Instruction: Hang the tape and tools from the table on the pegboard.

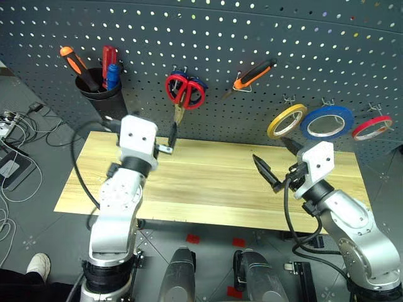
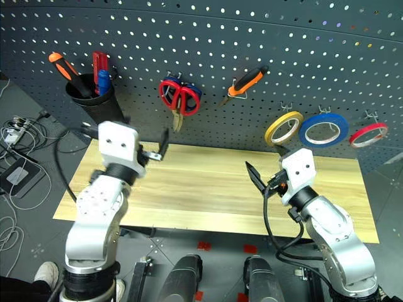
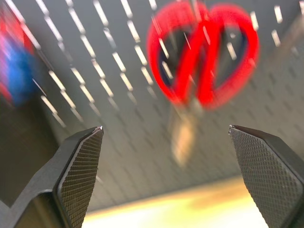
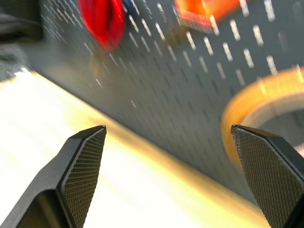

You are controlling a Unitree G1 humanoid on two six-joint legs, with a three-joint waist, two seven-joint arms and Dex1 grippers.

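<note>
On the far left of the pegboard (image 1: 239, 31) hangs a black cup (image 1: 101, 94). It holds an orange-handled screwdriver (image 1: 75, 63), a red-handled screwdriver (image 1: 108, 58) and the blue-handled screwdriver (image 1: 113, 75), all standing handle-up.

My left gripper (image 1: 170, 139) hovers over the back left part of the table (image 1: 214, 182), close to the pegboard. Its two fingers (image 3: 78, 166) stand wide apart and hold nothing. In the left wrist view the red scissors (image 1: 184, 91) appear between the fingers, farther off, against the board.

The red scissors hang on the board just above my left gripper, handles up and blades pointing down. A pair of blue-handled scissors (image 1: 199, 85) hangs behind them on the same spot, mostly covered.

Right of the scissors, a screwdriver (image 1: 252, 75) with an orange and black handle hangs tilted on a hook, handle pointing up and to the right.

My right gripper (image 1: 277, 163) hovers over the right part of the table, near the board. Its fingers (image 4: 80, 166) are also spread wide with nothing between them.

Above my right gripper, three rolls hang in a row on hooks: the yellow tape (image 1: 286, 121), then a larger blue roll (image 1: 327, 122), then a thin red roll (image 1: 371, 128) at the far right. The yellow tape and the blue roll sit just beside each other.

The table top carries no tools or tape.
</note>
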